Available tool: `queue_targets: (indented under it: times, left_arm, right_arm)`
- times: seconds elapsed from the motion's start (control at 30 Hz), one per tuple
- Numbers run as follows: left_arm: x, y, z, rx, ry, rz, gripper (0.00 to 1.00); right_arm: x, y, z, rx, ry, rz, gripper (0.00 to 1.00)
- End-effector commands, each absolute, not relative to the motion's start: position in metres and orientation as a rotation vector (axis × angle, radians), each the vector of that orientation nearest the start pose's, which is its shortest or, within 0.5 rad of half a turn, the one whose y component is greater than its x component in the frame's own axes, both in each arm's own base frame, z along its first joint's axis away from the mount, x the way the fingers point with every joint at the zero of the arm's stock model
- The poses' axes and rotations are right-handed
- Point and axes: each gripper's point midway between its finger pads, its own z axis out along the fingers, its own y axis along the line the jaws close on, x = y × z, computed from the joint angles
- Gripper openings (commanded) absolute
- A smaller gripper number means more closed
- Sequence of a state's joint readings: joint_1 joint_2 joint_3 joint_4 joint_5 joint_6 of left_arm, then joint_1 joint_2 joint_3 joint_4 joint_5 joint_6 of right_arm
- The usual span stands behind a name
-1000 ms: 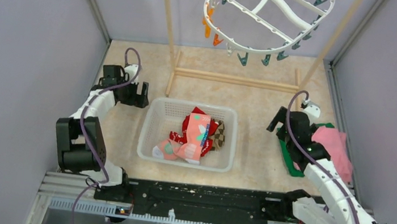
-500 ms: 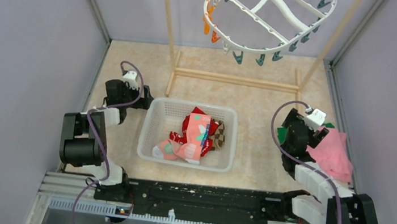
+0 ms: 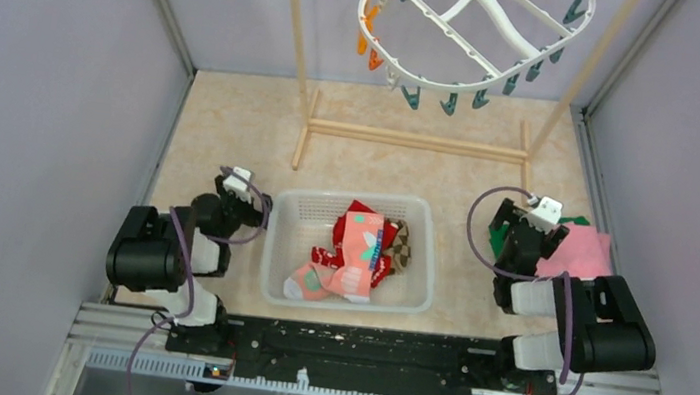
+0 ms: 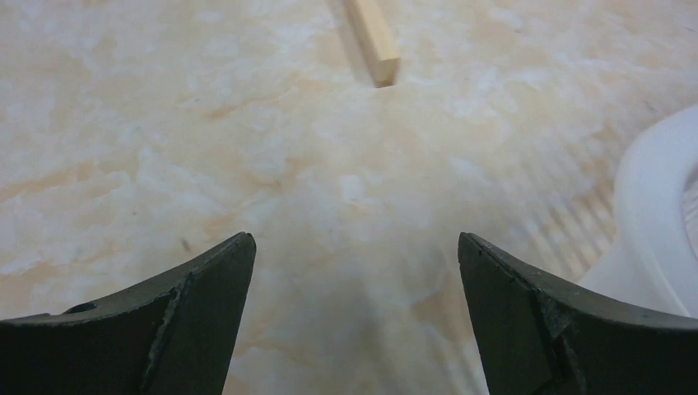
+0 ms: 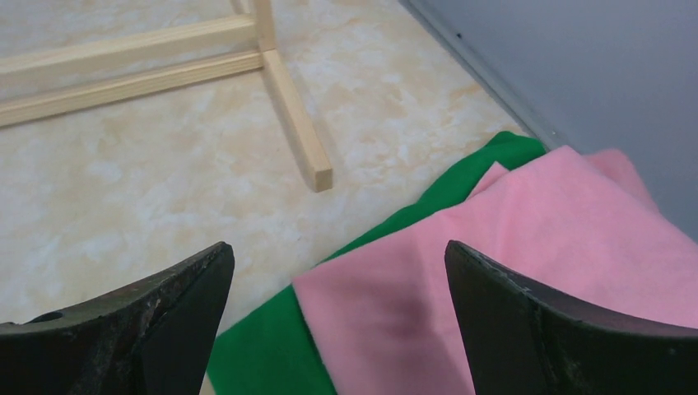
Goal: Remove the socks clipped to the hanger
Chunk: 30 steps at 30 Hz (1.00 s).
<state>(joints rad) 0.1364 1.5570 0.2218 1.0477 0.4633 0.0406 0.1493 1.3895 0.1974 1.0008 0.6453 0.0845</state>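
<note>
The socks (image 3: pixel 360 249), red, pink with teal patches and brown argyle, lie piled in the white mesh basket (image 3: pixel 281 250). The white oval hanger (image 3: pixel 468 21) hangs on the wooden rack at the back with orange and teal clips; no sock shows on it. My left gripper (image 3: pixel 244 195) is open and empty, low over the floor left of the basket; in the left wrist view (image 4: pixel 354 247) its jaws stand wide apart. My right gripper (image 3: pixel 523 229) is open and empty over the cloths, as the right wrist view (image 5: pixel 337 255) shows.
The wooden rack (image 3: pixel 413 140) stands at the back, its foot ends showing in the wrist views (image 4: pixel 374 41) (image 5: pixel 296 132). Folded pink cloth (image 5: pixel 527 239) on green cloth (image 5: pixel 263 346) lies by the right wall. The basket rim (image 4: pixel 658 222) is just right of my left gripper.
Both arms have folded back toward their bases, the grippers drawing nearer and lower. The basket has shifted to the right. The hanger has swung slightly.
</note>
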Motion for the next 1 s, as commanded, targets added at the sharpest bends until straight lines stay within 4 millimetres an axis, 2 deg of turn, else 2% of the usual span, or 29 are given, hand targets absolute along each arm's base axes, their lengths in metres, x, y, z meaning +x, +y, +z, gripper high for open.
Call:
queue_targets:
  times: [0.0, 0.07, 0.13, 0.23, 0.97]
  left_arm:
    - [0.349, -0.054, 0.107, 0.403, 1.479, -0.186, 0.99]
    - [0.366, -0.044, 0.087, 0.332, 1.648, -0.191, 0.99]
    - [0.384, -0.037, 0.091, 0.291, 1.651, -0.159, 0.99]
    - [0.379, -0.037, 0.093, 0.290, 1.618, -0.155, 0.99]
    - [0.382, -0.037, 0.087, 0.290, 1.660, -0.160, 0.99]
  right_arm:
    - [0.343, -0.028, 0.109, 0.250, 1.563, -0.241, 0.99]
    - [0.343, -0.027, 0.120, 0.225, 1.501, -0.257, 0.99]
    - [0.349, -0.028, 0.110, 0.240, 1.563, -0.258, 0.99]
    - [0.358, -0.037, 0.102, 0.295, 1.614, -0.196, 0.99]
    - [0.355, -0.037, 0.106, 0.285, 1.587, -0.194, 0.99]
